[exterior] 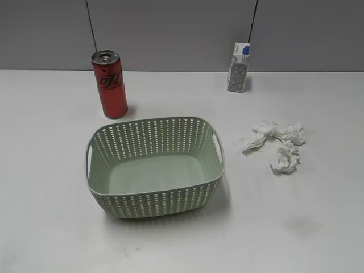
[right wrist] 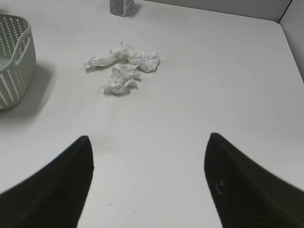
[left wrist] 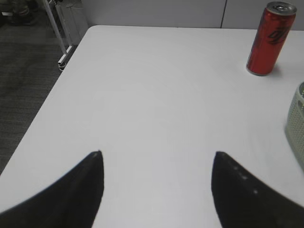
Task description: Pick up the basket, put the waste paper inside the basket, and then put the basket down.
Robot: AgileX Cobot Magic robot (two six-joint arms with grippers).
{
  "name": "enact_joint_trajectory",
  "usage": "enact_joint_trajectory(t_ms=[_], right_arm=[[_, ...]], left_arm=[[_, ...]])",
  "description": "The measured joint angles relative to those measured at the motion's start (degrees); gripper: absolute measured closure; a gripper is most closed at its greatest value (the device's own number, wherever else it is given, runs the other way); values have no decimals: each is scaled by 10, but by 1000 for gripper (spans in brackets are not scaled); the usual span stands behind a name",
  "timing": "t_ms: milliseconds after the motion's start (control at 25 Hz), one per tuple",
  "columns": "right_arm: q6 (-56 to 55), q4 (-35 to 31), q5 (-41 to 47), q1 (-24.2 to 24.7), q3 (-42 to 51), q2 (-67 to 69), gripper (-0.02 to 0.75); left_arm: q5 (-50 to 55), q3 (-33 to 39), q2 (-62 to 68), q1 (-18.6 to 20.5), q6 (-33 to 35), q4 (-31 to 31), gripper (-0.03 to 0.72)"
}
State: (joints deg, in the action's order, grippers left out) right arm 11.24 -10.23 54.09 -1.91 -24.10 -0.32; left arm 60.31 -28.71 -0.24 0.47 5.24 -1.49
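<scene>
The pale sage-green basket stands empty on the white table, in the middle of the exterior view. Its edge shows at the right of the left wrist view and at the left of the right wrist view. Three crumpled white waste paper wads lie to its right, also in the right wrist view. My left gripper is open and empty over bare table, left of the basket. My right gripper is open and empty, short of the wads. Neither gripper shows in the exterior view.
A red drink can stands behind the basket's left end, also in the left wrist view. A white-and-blue carton stands at the back right, partly in the right wrist view. The table's left edge drops to dark floor.
</scene>
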Motion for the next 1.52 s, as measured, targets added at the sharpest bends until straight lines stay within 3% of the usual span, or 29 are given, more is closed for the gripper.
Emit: enact_joint_trajectory(t_ms=[280,720,960,1280,1520], right_arm=[[0,0,0,0,0,0,186],[0,0,0,0,0,0,186],[-1,0,0,0,0,0,186],[-1,0,0,0,0,0,186],[-1,0,0,0,0,0,186]], left_arm=[[-20,-18,77,-14,9,-55,151],[-71,-106,317,-85,15,-112,151],[-78,-184,477,-142,15,-124,151],[-31,-313,709,-168,15,-133,151],[-26,-378,845,-210,-14,-137,151]])
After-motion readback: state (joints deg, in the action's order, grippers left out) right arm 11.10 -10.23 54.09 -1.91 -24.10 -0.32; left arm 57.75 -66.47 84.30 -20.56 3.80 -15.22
